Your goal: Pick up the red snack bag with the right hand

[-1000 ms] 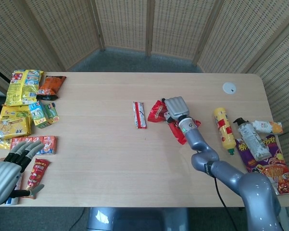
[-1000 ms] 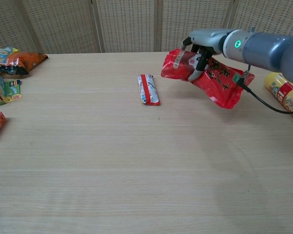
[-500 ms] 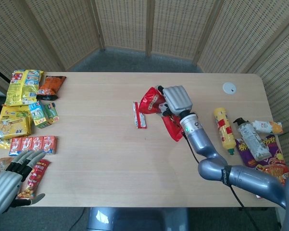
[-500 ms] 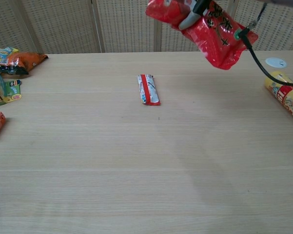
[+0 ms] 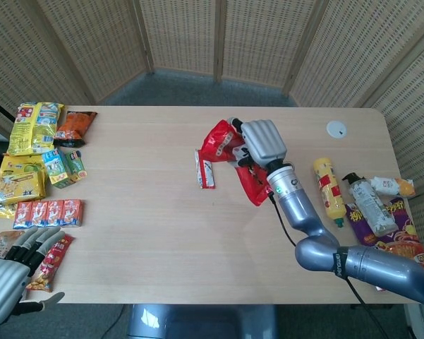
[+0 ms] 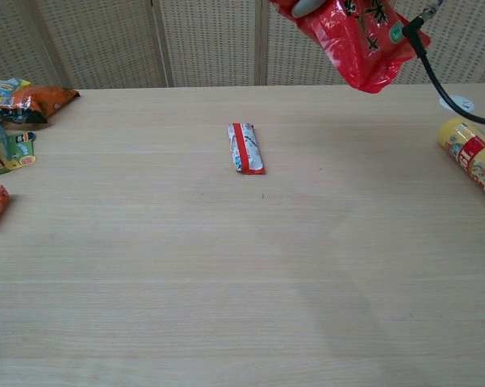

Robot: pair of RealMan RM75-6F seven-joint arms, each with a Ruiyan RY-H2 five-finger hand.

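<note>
I see the red snack bag [image 5: 229,155], crinkled and glossy with dark print, hanging tilted in my right hand [image 5: 262,141], lifted clear above the counter [image 5: 162,212].

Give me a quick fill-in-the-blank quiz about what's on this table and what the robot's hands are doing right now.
1. The red snack bag is held by the robot's ______ hand.
2. In the chest view the bag hangs ______ the table, not touching it.
3. The small red-striped packet lies flat on the ______.
4. The left hand, at the table's near corner, holds ______.

Missing words: right; above; table; nothing
</note>
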